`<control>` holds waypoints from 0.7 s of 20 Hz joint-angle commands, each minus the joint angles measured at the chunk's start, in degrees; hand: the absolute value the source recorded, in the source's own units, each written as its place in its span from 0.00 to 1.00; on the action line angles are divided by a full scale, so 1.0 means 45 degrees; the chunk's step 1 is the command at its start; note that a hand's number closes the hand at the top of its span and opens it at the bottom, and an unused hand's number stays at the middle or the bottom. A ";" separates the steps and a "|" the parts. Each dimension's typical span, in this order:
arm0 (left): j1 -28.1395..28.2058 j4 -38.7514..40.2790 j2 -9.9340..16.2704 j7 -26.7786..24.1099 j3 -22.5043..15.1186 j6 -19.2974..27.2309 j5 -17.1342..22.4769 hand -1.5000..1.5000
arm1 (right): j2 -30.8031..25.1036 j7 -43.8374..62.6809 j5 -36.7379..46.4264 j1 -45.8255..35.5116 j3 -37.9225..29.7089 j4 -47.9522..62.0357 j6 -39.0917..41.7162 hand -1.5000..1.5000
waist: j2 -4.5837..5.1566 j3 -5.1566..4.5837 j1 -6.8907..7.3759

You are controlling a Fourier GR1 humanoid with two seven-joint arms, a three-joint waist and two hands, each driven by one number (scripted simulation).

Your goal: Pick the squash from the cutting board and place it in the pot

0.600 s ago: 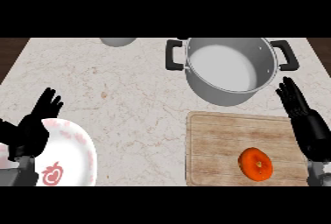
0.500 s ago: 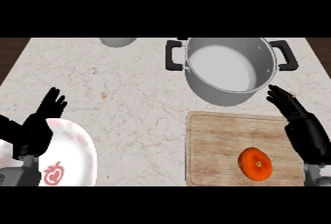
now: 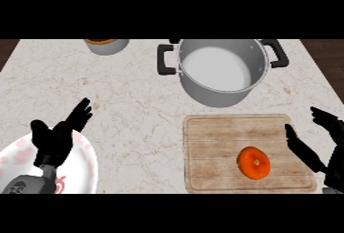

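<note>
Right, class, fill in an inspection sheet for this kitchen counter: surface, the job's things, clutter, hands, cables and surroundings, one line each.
Surface: pale marble counter.
Job's things: orange squash lies on the wooden cutting board, towards its near right; steel pot with black handles stands behind the board, nothing seen in it.
Clutter: white plate with red pattern at near left; small bowl at the far edge, cut off by the view's edge.
Hands: left hand open over the plate; right hand open at the board's right edge, holding nothing.
Cables: nothing seen.
Surroundings: dark strips beyond the counter's far corners.
</note>
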 commanded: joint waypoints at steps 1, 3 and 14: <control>0.0209 0.0042 -0.0292 0.0250 -0.0612 -0.0125 -0.0219 0.50 | 0.1919 -0.1124 0.2017 0.0378 0.0432 -0.1780 -0.3500 0.00 | -0.0053 -0.0002 0.0191; 0.0289 0.0054 -0.0539 0.0154 -0.0933 -0.0167 -0.0417 0.50 | 0.2211 -0.1195 0.3282 0.1576 0.1176 -0.3001 -0.4299 0.00 | 0.0003 -0.0016 0.0345; -0.0106 -0.0104 -0.1268 0.0325 -0.1517 0.0152 -0.1150 0.50 | 0.3285 0.7056 0.8095 0.5291 0.2924 -0.7092 -0.0695 0.00 | 0.0234 -0.0052 0.0885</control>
